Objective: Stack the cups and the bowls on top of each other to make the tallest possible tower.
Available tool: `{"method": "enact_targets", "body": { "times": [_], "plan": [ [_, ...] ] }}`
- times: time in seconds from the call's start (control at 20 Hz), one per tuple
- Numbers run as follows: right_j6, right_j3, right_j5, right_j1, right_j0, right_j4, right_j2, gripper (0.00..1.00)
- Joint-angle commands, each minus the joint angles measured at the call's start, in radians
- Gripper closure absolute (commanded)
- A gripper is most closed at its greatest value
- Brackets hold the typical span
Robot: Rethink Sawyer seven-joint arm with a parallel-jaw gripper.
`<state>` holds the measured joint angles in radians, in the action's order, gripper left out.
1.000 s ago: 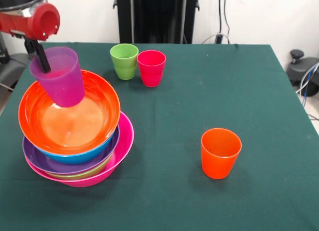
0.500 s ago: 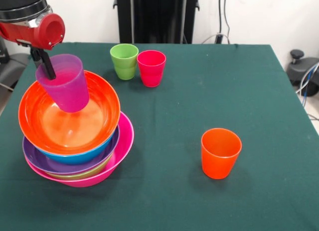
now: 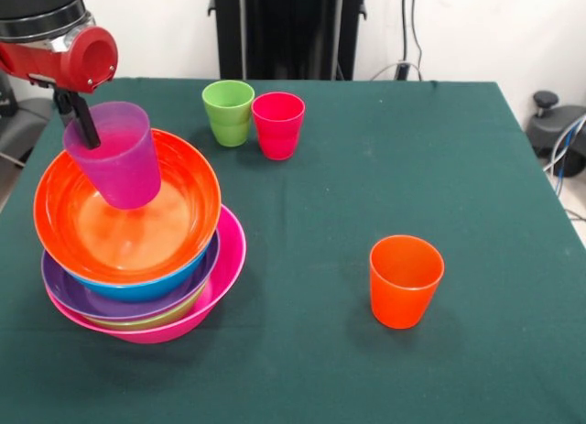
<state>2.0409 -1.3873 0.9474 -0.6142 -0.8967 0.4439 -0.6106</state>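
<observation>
Front view: tool (image 3: pixel 81 124) at upper left, a dark finger hooked over the rim of the purple cup (image 3: pixel 113 157), gripping it. Cup tilted, hanging over the orange bowl (image 3: pixel 137 224), its base low inside the bowl; contact with the bowl's floor cannot be told. Orange bowl tops the tower (image 3: pixel 139 259): blue bowl (image 3: pixel 146 288) under it, then purple bowl (image 3: pixel 82 300), a green edge, pink bowl (image 3: pixel 224 259) as base on the green tabletop (image 3: pixel 385 168). Green cup (image 3: pixel 228 113) and red cup (image 3: pixel 277 125) upright, touching, near the far edge. Orange cup (image 3: pixel 405 280) upright, well apart to the right.
</observation>
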Motion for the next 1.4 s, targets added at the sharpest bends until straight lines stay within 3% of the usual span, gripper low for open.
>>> {"method": "enact_targets", "body": {
  "times": [0.05,0.75,1.4],
  "plan": [
    [-0.128,-0.078,-0.092,-0.009,0.03,0.077,0.012,1.0],
    [-0.104,-0.178,-0.206,0.003,0.024,0.117,0.04,1.0],
    [-0.123,-0.333,-0.172,-0.153,-0.038,0.052,-0.005,1.0]
  ]
}}
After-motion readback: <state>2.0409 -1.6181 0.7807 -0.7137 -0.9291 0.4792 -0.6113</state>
